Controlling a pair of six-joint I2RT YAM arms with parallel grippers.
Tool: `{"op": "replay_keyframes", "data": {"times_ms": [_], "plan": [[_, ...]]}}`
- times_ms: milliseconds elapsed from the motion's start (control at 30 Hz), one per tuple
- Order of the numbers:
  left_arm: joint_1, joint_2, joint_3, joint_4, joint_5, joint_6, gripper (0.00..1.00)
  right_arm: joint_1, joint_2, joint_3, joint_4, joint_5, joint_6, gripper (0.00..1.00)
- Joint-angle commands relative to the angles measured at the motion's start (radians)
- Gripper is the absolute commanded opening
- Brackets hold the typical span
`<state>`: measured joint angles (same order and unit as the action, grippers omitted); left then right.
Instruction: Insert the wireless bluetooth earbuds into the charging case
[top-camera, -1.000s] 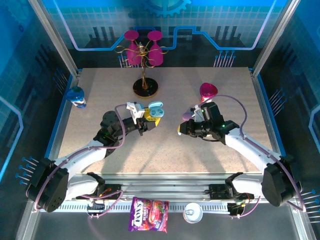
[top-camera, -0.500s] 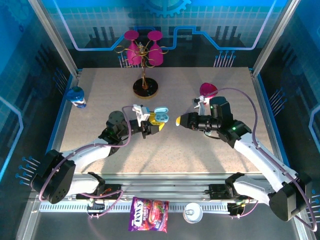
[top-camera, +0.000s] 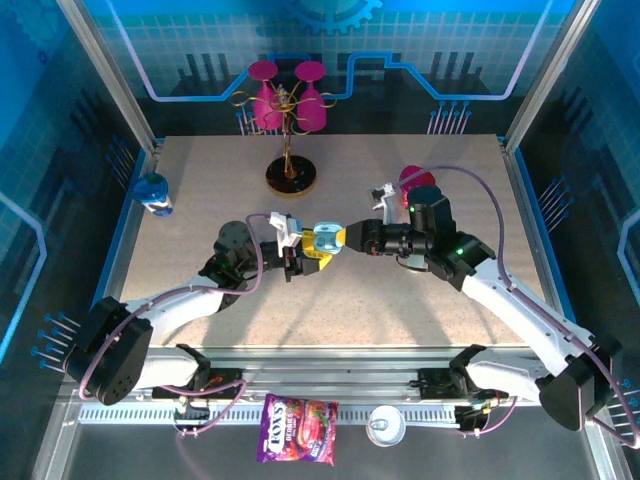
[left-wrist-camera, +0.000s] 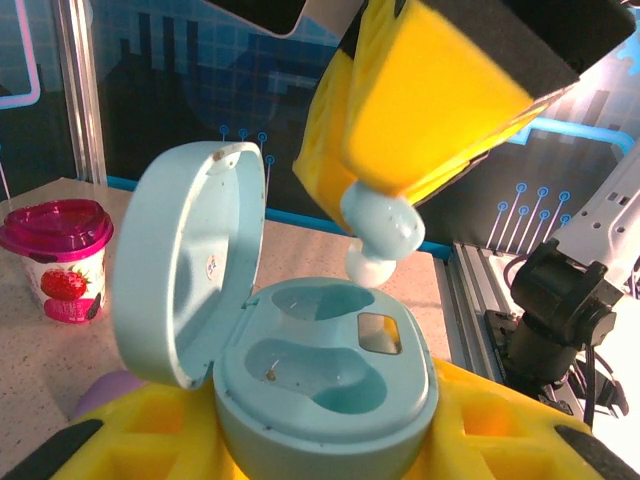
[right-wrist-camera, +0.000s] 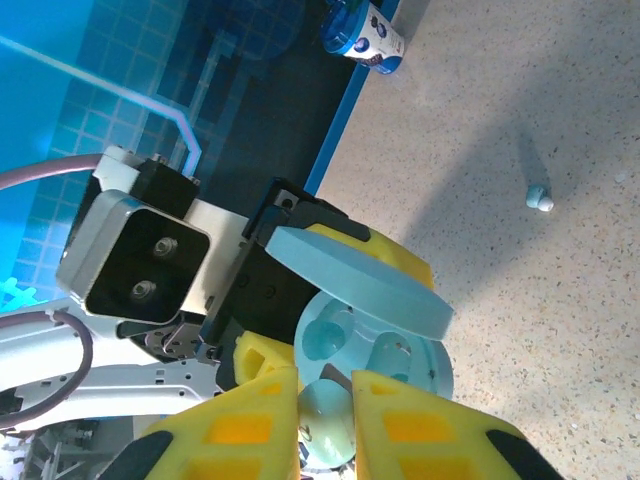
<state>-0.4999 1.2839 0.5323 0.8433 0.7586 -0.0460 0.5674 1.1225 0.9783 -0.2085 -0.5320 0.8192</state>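
Observation:
My left gripper (top-camera: 308, 252) is shut on the base of a light blue charging case (top-camera: 325, 238), which it holds off the table with the lid (left-wrist-camera: 185, 260) swung open. Both slots in the case (left-wrist-camera: 330, 390) are empty. My right gripper (top-camera: 346, 238) is shut on a light blue earbud (left-wrist-camera: 380, 225), whose whitish tip hangs just above the case's far slot. In the right wrist view the earbud (right-wrist-camera: 328, 425) sits between my yellow fingers (right-wrist-camera: 400, 410), right in front of the case (right-wrist-camera: 385, 350). Another small light blue earbud (right-wrist-camera: 540, 197) lies loose on the table.
A stand with pink glasses (top-camera: 288, 105) is at the back centre. A pink yogurt cup (top-camera: 417, 180) stands behind my right arm. A blue-and-white bottle (top-camera: 153, 193) is at the left edge. A candy bag (top-camera: 297, 428) and a can (top-camera: 385, 425) lie beyond the front rail.
My right gripper has swung left with the earbud until it meets the open case. The left gripper has shifted the case slightly right, towards it.

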Motion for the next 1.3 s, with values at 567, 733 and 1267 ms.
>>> {"op": "replay_keyframes", "data": {"times_ms": [567,733,1267], "plan": [[-0.011,-0.023,0.025,0.065,0.058,-0.022,0.34,0.009,0.019,0.027,-0.073,0.04,-0.058,0.17],[-0.015,-0.021,0.026,0.076,0.063,-0.028,0.34,0.009,0.026,0.041,-0.119,0.062,-0.081,0.19],[-0.02,0.011,0.024,0.105,0.052,-0.038,0.34,0.011,0.0,0.048,-0.11,0.068,-0.095,0.54]]}}
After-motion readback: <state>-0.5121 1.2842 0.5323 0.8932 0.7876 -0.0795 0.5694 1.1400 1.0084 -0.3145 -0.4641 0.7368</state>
